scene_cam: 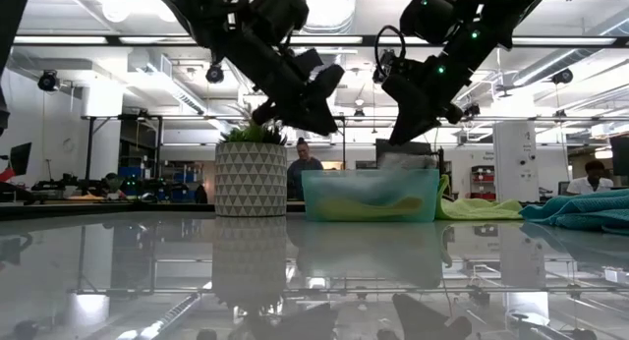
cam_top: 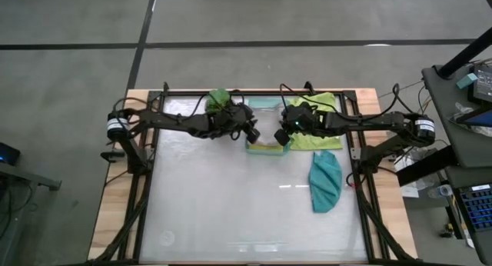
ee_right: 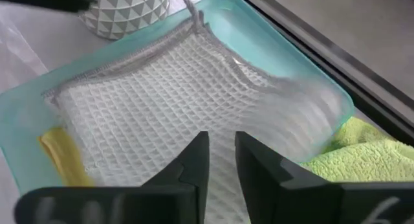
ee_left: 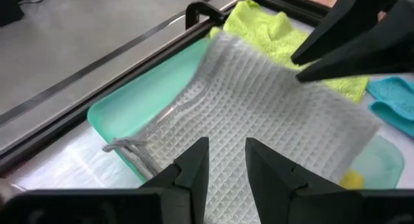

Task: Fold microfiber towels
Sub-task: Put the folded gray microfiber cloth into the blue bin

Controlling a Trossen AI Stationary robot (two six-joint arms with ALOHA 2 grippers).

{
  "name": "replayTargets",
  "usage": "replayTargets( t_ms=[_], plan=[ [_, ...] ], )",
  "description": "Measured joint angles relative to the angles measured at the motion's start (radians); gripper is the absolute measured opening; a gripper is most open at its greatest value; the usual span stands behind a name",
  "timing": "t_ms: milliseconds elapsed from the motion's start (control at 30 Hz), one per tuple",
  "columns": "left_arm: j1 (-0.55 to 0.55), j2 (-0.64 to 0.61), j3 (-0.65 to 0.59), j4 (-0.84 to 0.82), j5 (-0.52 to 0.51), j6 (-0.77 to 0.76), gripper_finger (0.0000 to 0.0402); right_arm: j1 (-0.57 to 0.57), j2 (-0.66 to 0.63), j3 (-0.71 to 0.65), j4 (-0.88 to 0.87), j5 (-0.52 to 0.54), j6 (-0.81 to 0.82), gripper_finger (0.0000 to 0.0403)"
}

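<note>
Tabletop: both pincers, left and right, slightly apart above grey towel in tray; lift straight, avoid snagging.

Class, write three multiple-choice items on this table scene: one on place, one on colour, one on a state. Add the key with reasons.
1. Where does the pale grey towel lie?
A. in the mint-green tray
B. on the plant pot
C. on the floor

2. What colour is the cloth lying alone on the table?
A. red
B. teal
C. yellow

3. How do the left gripper's fingers stand?
A. clamped on the plant
B. apart, holding nothing
C. gripping the tray rim

Key: 1 A, the wrist views show it draped inside the tray. 2 B, the high view shows teal. 3 B, a gap shows between the fingers.
</note>
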Motion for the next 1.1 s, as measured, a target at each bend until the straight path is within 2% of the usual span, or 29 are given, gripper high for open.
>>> replayTargets(
  t_ms=[233, 367, 567, 833, 900, 1100],
  plan=[
    [-0.022, -0.059, -0.011, 0.004, 0.0, 0.052, 0.0086, 0.0, 0.0, 0.0, -0.012, -0.016, 0.003, 0.0098],
    [-0.071, -0.095, -0.014, -0.008, 0.004, 0.121, 0.0086, -0.002, -0.008, 0.021, -0.093, -0.016, -0.007, 0.0102],
    [-0.162, -0.162, -0.032, -0.047, 0.008, 0.194, 0.0086, 0.0, -0.017, 0.052, -0.186, -0.03, -0.004, 0.008],
    [-0.245, -0.248, -0.086, -0.058, 0.006, 0.199, 0.0086, 0.003, 0.013, 0.055, -0.192, -0.195, 0.021, 0.0068],
    [-0.261, -0.279, -0.106, -0.048, 0.006, 0.199, 0.0086, 0.003, 0.029, 0.055, -0.198, -0.227, 0.014, 0.0058],
    [-0.29, -0.361, -0.172, -0.042, 0.003, 0.194, 0.0086, 0.003, 0.075, 0.084, -0.233, -0.228, 0.007, 0.0014]
  ],
)
